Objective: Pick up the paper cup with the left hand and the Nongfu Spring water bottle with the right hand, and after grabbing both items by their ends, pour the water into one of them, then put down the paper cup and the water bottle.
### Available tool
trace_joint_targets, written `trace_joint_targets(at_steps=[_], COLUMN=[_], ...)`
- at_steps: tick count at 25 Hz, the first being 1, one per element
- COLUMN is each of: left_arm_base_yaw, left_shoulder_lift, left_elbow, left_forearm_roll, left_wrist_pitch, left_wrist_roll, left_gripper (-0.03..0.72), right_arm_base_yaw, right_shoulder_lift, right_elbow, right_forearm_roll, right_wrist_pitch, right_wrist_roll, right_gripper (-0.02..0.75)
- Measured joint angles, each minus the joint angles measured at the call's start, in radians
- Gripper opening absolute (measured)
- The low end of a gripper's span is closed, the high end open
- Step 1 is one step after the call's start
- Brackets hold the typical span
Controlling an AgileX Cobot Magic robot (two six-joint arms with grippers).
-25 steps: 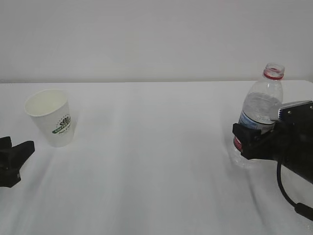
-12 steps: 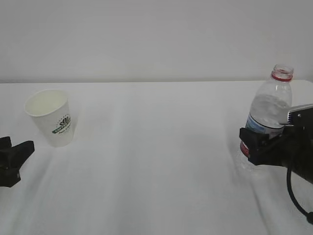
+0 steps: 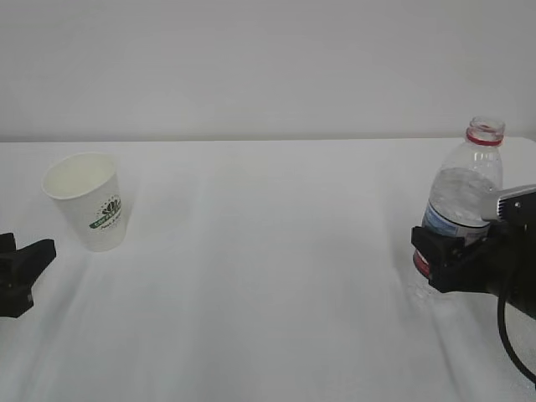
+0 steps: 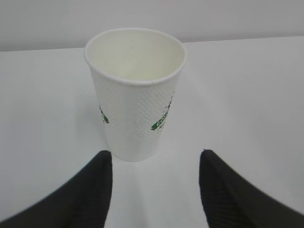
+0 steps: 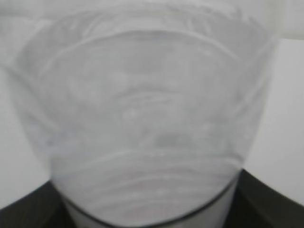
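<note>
Exterior view: right hand [image 3: 444,255] around Nongfu Spring water bottle [image 3: 466,184].

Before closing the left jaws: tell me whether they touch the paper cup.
Apart. Left wrist view shows the paper cup standing beyond the open left gripper, with table visible between.

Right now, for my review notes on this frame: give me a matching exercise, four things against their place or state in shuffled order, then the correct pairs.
Things
1. paper cup
2. Nongfu Spring water bottle
3. left gripper
4. right gripper

Places or states
A. clamped around the labelled lower body of a clear container
B. standing upright on the table, untouched, at the left
C. open, fingers apart just short of the white cup
D. uncapped, red ring at the neck, held at the right

Pairs: 1-B, 2-D, 3-C, 4-A
</note>
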Motion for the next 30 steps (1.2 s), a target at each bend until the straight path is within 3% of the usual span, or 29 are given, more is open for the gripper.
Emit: trace_joint_targets(at_steps=[6,12,30], left_arm_base_yaw=[0.0,0.0,0.0], left_shoulder_lift=[0.0,0.0,0.0], left_elbow=[0.0,0.0,0.0], left_forearm_roll=[-0.002,-0.002,-0.004], left_wrist_pitch=[0.0,0.0,0.0], left_wrist_roll=[0.0,0.0,0.0], left_gripper=[0.431,0.431,0.431], right_arm_base_yaw=[0.0,0.0,0.0], right_shoulder_lift=[-0.032,-0.074,-0.087], right_elbow=[0.009,0.046,0.048], right_forearm_roll=[-0.041,0.049,0.159], right_wrist_pitch=[0.0,0.0,0.0], right_wrist_roll=[0.0,-0.002,-0.115], right_gripper=[0.499,0.498,0.497])
